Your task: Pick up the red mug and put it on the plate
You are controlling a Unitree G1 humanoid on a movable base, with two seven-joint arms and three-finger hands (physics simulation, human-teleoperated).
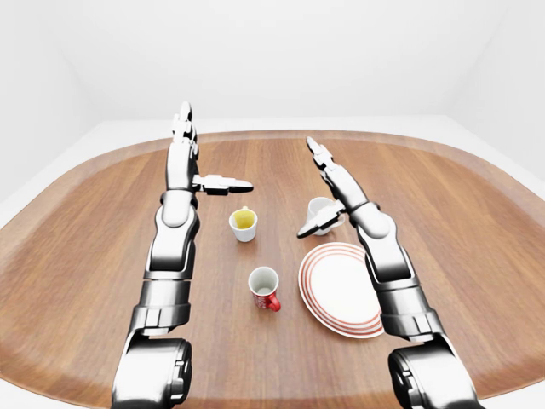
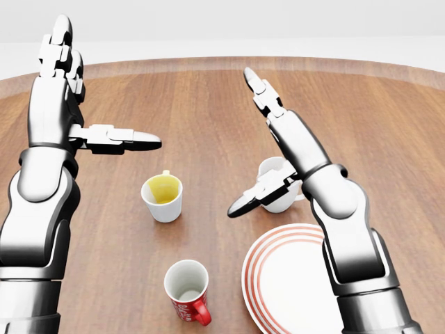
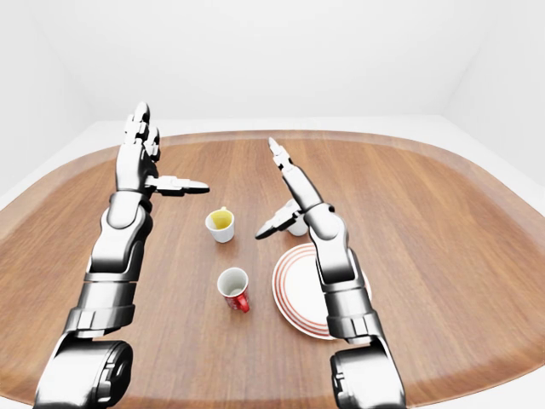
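Progress: nothing done; red mug is standing on the table, just beside the empty plate.
Left hand: fingers spread, holding nothing.
Right hand: likewise.

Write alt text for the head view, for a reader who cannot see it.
Two silver robot arms reach over a wooden table, both hands open and holding nothing: left hand, right hand. A red mug stands upright at the bottom, left of a red-ringed plate, with a yellow-lined cup and a white cup above them.
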